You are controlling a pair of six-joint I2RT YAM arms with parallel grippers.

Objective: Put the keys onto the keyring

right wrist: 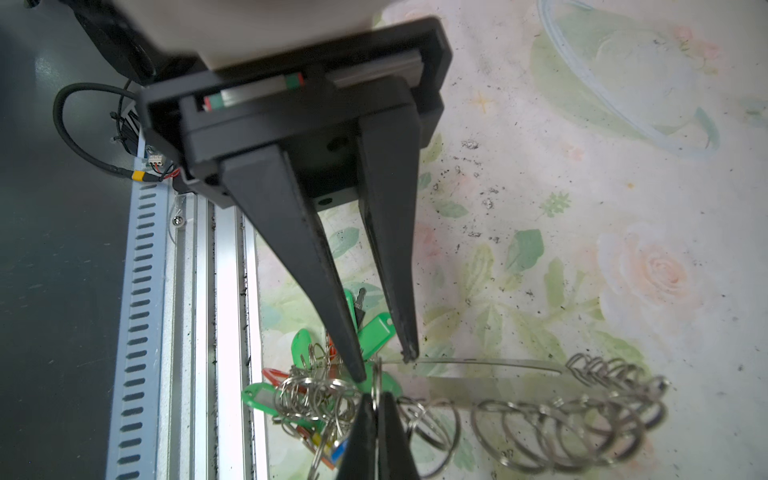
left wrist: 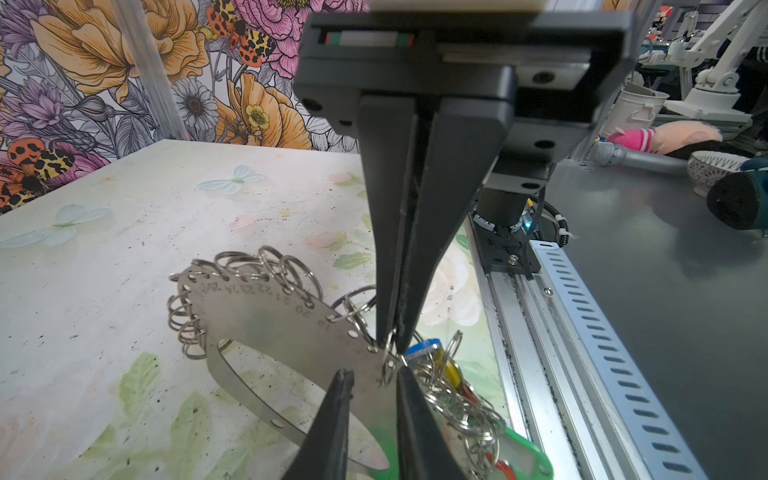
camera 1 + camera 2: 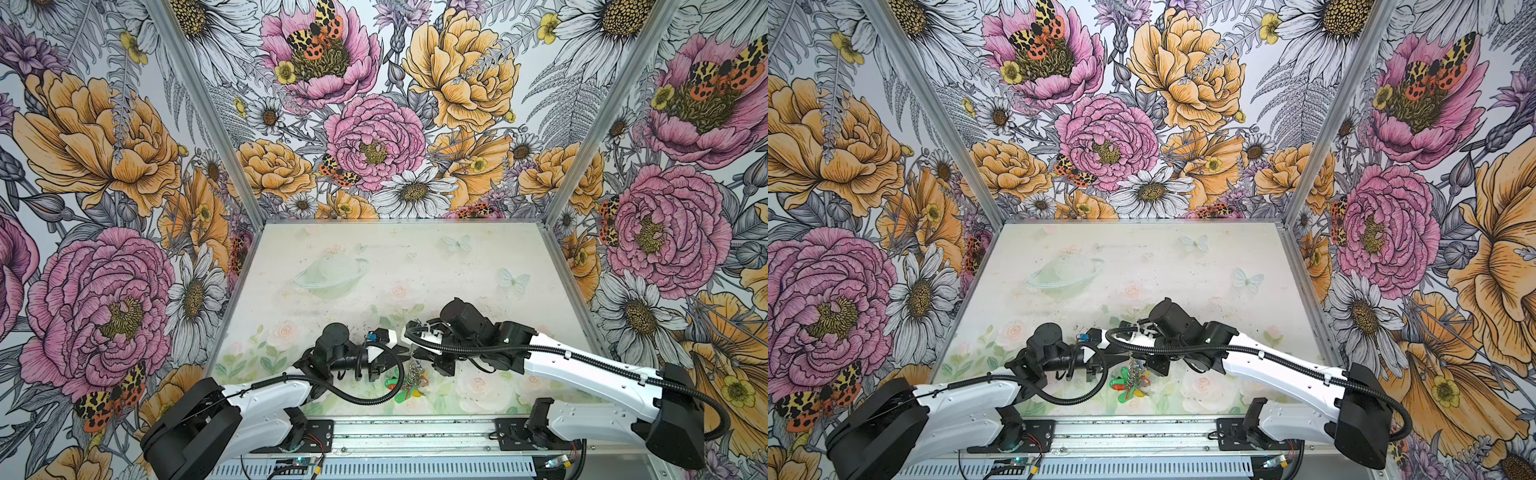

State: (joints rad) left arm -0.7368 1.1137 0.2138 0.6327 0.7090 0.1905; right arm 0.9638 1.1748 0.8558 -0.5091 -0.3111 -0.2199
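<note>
- The keys (image 2: 424, 347) show as a blue tag with a white label. It sits among the wire rings, just beside the tips of the right gripper (image 2: 395, 338). I cannot pick out the metal key itself.
- The keyring (image 2: 291, 328) is a flat grey band with a big hole in the middle. Lots of small silver rings (image 2: 185, 316) hang along its edge.
- The right gripper's jaws are closed tight on one wire ring (image 1: 377, 386) at the end of the band.
- The left gripper (image 1: 384, 365) has its jaws apart and grips nothing. One tip touches the thin edge of the band.
- A bunch of green, red and yellow tags (image 1: 301, 343) hangs in the air under the two grippers. It is close to the metal rail (image 1: 224, 291).
- In both top views the two arms meet near the front middle of the counter, right above that bunch.
</note>
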